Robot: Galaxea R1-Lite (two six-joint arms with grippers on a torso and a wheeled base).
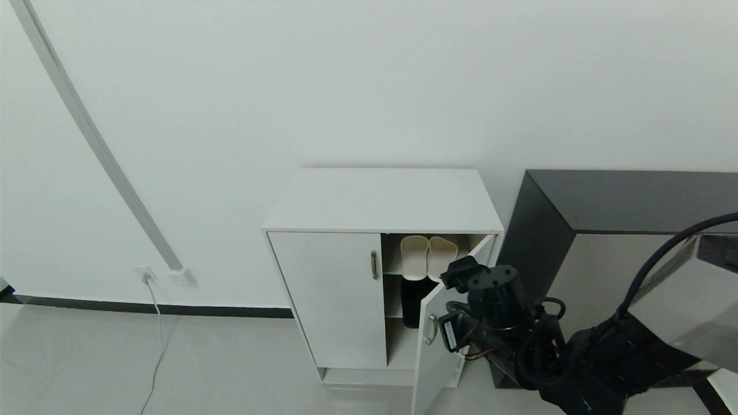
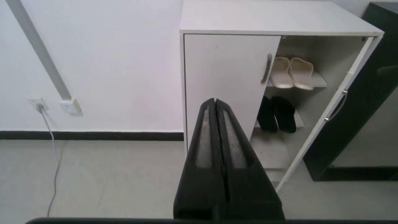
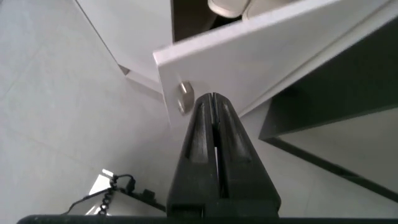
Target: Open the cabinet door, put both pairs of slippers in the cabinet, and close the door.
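Black fingers of the right gripper (image 3: pixel 212 97) are pressed together, with nothing held between them. The tips are positioned just beside the free edge of the open right door (image 3: pixel 261 59), close to its handle (image 3: pixel 185 96); contact cannot be confirmed. In the head view, the right arm (image 1: pixel 496 300) is seen in front of the outer face of that door, at mid height. The left gripper (image 2: pixel 214 101) is held well apart from the cabinet (image 2: pixel 273 15), pointed toward its shut left door (image 2: pixel 224 74). Its jaws are fully closed and nothing is held.

A pale tiled floor (image 1: pixel 173 357) and a plain white wall (image 1: pixel 346 86) are separated by a black skirting strip (image 1: pixel 173 309). A grey conduit (image 1: pixel 92 138) is routed diagonally down the wall to a socket plate (image 1: pixel 183 278). A cable (image 1: pixel 158 334) is plugged into the neighbouring outlet (image 1: pixel 144 272) and is trailed across the floor. A dark unit (image 1: pixel 605 199) is placed just beside the cabinet, on the robot's right.

The white cabinet is fitted with two doors. The left door is shut and the right door is swung partly outward. A cream pair of slippers (image 1: pixel 428 256) is stored on the upper shelf, side by side. A black pair of slippers (image 2: pixel 277 114) is stored on the shelf below.
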